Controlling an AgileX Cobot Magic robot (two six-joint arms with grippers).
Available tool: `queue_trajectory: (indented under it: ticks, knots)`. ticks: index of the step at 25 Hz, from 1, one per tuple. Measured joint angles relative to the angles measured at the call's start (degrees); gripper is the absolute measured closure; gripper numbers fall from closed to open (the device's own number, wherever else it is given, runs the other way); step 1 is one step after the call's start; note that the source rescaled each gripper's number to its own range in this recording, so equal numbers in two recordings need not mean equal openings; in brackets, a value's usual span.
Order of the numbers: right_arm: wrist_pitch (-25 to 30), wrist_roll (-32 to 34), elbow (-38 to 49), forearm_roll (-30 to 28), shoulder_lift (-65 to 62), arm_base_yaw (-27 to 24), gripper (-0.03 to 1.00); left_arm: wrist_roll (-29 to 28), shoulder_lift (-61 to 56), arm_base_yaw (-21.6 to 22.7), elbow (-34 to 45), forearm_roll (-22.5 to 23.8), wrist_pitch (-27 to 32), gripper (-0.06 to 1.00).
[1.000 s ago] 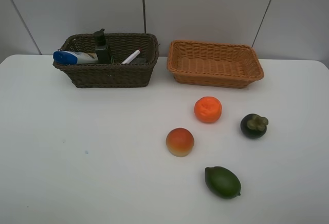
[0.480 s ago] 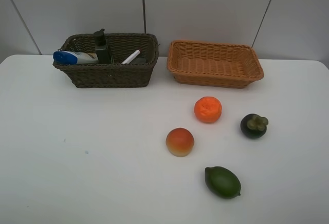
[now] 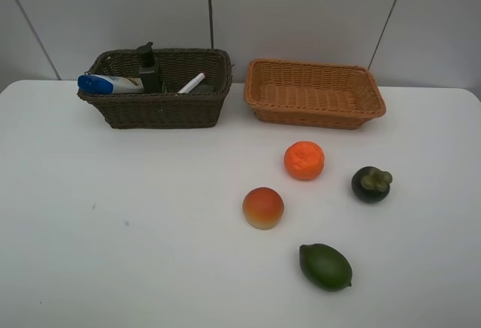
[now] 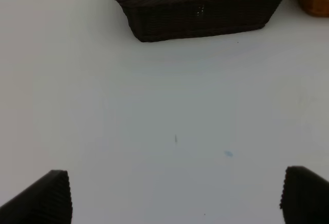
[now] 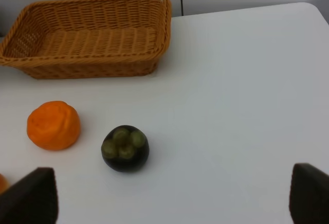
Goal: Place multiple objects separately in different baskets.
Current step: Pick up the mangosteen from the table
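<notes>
**Grippers both spread wide, nothing held; fruit loose on the table**

Left gripper: only two dark fingertips show at the edge of its wrist view. Jaws wide apart, over bare white table. Right gripper: the same, tips cut off, jaws wide apart, nothing between them. Neither arm shows in the high view.

Nearest: green lime. Then peach; only a sliver of it shows in the right wrist view. Mangosteen off to the right, orange beyond the peach. All four sit apart on the table.

Far edge, side by side:
- Dark brown basket, left. White bottle with blue cap lies across its left rim, dark pump bottle stands upright, white marker leans. The basket floor is lost in shadow.
- Orange-tan basket, right, shallower, its woven floor in plain sight.
</notes>
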State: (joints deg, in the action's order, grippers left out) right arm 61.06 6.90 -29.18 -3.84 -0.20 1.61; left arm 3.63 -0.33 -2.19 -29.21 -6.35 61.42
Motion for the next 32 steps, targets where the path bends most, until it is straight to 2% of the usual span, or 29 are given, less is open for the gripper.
queue_trajectory:
  ticks: [9, 16, 20, 26, 32]
  knots:
    - [0.0, 0.0, 0.0, 0.0, 0.0, 0.0, -0.03, 0.0, 0.0, 0.0, 0.0, 0.0, 0.0, -0.06]
    - [-0.06, -0.25, -0.13, -3.6, 4.52, 0.0, -0.03, 0.0, 0.0, 0.0, 0.0, -0.02, 0.0, -0.06]
    - [-2.77, -0.25, -1.24, -4.57, 13.99, 0.0, -0.03, 0.0, 0.0, 0.0, 0.0, -0.25, 0.0, -0.06]
    - [-9.04, -0.2, -5.06, -3.55, 35.76, 0.0, -0.03, 0.0, 0.0, 0.0, 0.0, -0.43, -0.02, -0.06]
    - [-9.45, -0.24, -12.79, -3.49, 62.15, 0.0, -0.03, 0.0, 0.0, 0.0, 0.0, -0.67, -0.02, -0.06]
